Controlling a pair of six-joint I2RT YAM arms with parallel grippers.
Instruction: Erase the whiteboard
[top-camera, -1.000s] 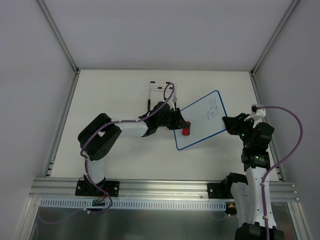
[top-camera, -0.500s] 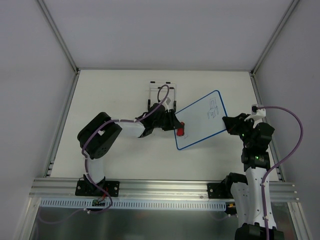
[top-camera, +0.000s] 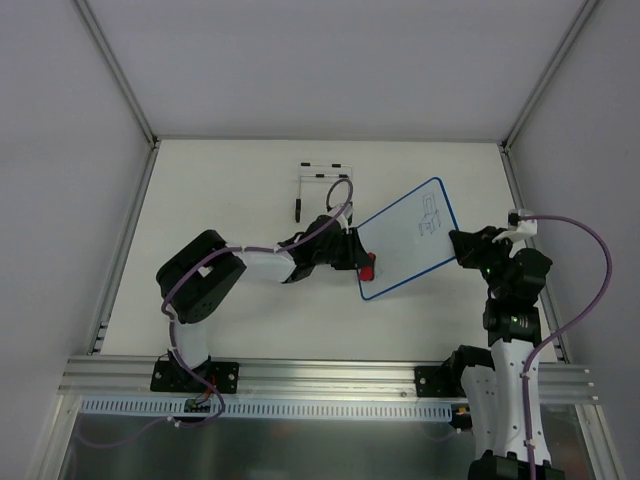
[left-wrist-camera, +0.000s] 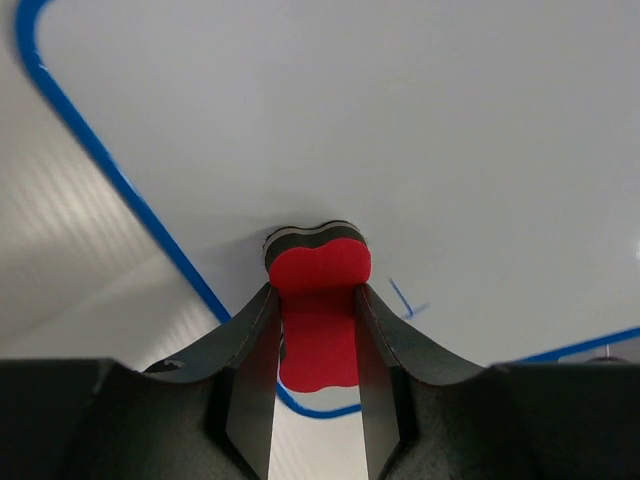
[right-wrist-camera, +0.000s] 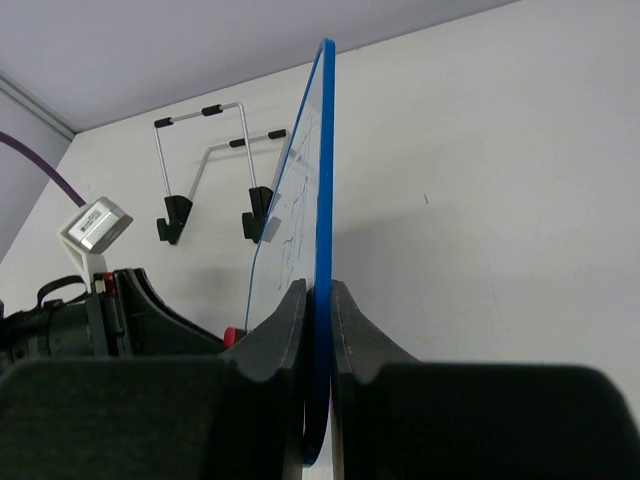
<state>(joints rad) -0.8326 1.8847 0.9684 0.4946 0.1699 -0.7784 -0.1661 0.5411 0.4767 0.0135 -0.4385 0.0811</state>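
Note:
The whiteboard (top-camera: 410, 240), white with a blue frame and a thin sketch near its upper right, is held tilted above the table. My right gripper (top-camera: 462, 247) is shut on its right edge; in the right wrist view the blue frame (right-wrist-camera: 322, 200) runs edge-on between my fingers. My left gripper (top-camera: 362, 262) is shut on the red eraser (top-camera: 368, 265), which sits at the board's lower left edge. In the left wrist view the eraser (left-wrist-camera: 318, 300) presses against the board face (left-wrist-camera: 400, 130), beside a small blue mark (left-wrist-camera: 405, 300).
A silver wire stand (top-camera: 320, 180) stands on the white table (top-camera: 250, 310) behind the left arm; it also shows in the right wrist view (right-wrist-camera: 210, 170). An aluminium rail (top-camera: 320, 375) runs along the near edge. Grey walls close in the sides.
My left gripper with the eraser slid left to the board's edge, then back right and down a little. The board shifted slightly right and up in my right gripper.

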